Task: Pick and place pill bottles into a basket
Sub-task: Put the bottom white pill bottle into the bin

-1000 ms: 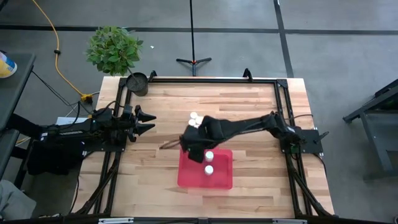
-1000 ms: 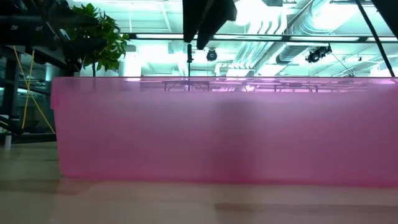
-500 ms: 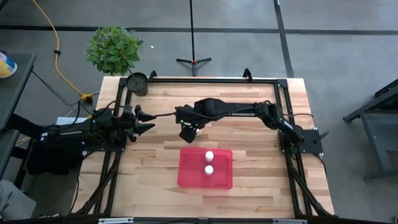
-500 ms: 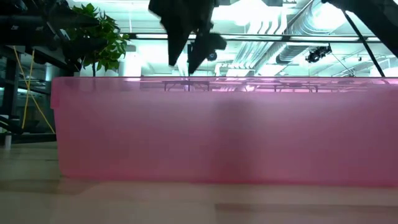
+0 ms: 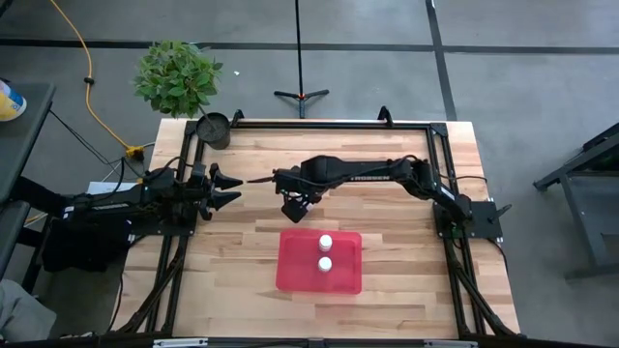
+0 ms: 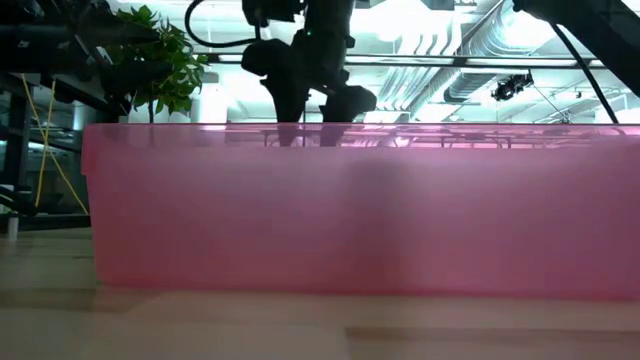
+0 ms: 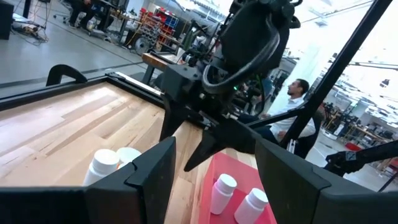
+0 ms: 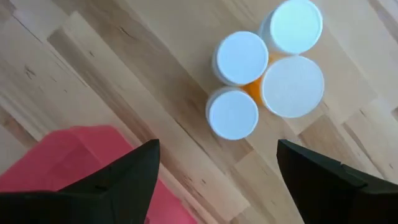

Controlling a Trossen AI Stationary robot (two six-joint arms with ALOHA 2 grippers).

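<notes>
The basket, a red tray (image 5: 343, 280), lies near the table's front middle with two white pill bottles (image 5: 326, 242) (image 5: 325, 263) standing in it. Just beyond its far left corner, several more white-capped bottles (image 8: 241, 57) stand packed together on the wood; in the high view my right arm hides them. My right gripper (image 8: 217, 149) hangs open above the table between this cluster and the tray (image 8: 62, 162), pointing steeply down and touching nothing. It also shows in the high view (image 5: 295, 200) and in the low view (image 6: 305, 110). My left gripper (image 5: 229, 188) waits open at the table's left.
A small dark pot (image 5: 214, 127) stands at the far left corner, with a leafy plant (image 5: 177, 77) growing out of it. Black frame rails (image 5: 329, 124) run round the table. The tray's wall (image 6: 350, 210) fills the low view. A person (image 7: 298, 93) sits in the room beyond.
My right gripper has gone from over the tray's far left corner toward the table's far edge, to above the loose bottles. It has sunk and rolled, and its fingers have spread wider. The two bottles in the tray have stayed put.
</notes>
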